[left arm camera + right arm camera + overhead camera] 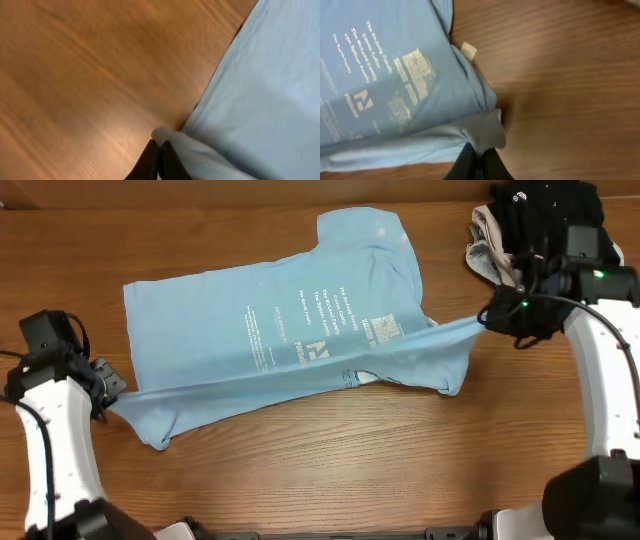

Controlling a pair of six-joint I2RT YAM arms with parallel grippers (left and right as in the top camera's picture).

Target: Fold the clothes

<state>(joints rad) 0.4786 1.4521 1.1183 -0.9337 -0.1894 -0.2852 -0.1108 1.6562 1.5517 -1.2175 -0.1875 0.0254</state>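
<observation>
At the left edge of the counter (330,480), my left arm comes up from the near side and turns inward. My left hand (108,390) is pinched tight on a corner of the light blue T-shirt (290,330). The wrist view shows its fingers (150,160) pressed together, with a small nub of cloth bunched at their tips.

On the far right, my right arm bends in toward the middle, and my right hand (487,318) is clamped the same way on the shirt's other end, closed over a gathered fold. Between my two hands, the near edge of the shirt runs as a stretched band, drawn partly over the body of the shirt. The rest lies flat on the counter with its pale printed lettering (320,310) facing up. A heap of dark clothes (540,210) sits just behind my right hand.
</observation>
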